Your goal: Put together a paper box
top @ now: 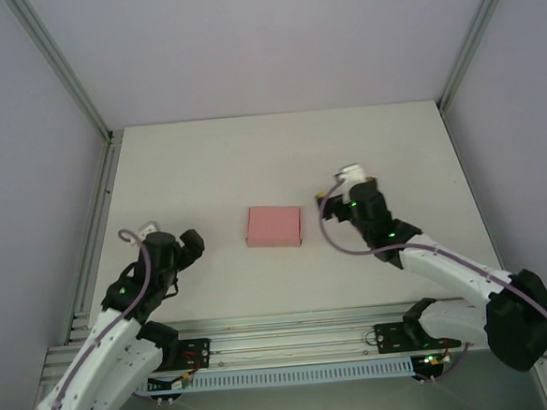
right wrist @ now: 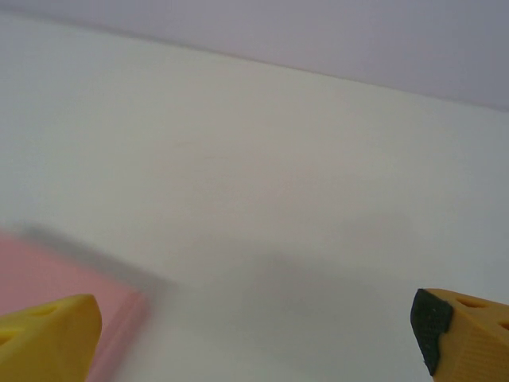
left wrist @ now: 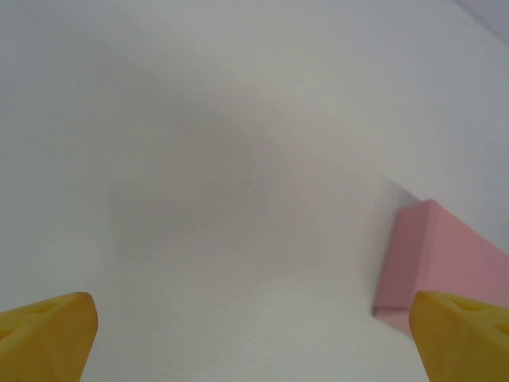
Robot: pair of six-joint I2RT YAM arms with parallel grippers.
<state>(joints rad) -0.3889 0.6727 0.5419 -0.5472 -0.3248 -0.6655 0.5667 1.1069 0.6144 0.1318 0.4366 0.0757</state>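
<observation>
The paper box (top: 274, 226) is a small closed pink rectangular box lying flat in the middle of the white table. In the left wrist view the paper box (left wrist: 437, 263) sits at the right edge; in the right wrist view the paper box (right wrist: 48, 278) is a blurred pink corner at the lower left. My left gripper (top: 190, 242) stands to the box's left, apart from it, its yellow fingers (left wrist: 48, 334) spread wide and empty. My right gripper (top: 333, 204) is to the box's right, also apart, with yellow fingers (right wrist: 48, 338) wide and nothing between them.
The white table (top: 280, 158) is bounded by aluminium frame posts (top: 57, 61) and pale side walls. A metal rail (top: 292, 340) with the arm bases runs along the near edge.
</observation>
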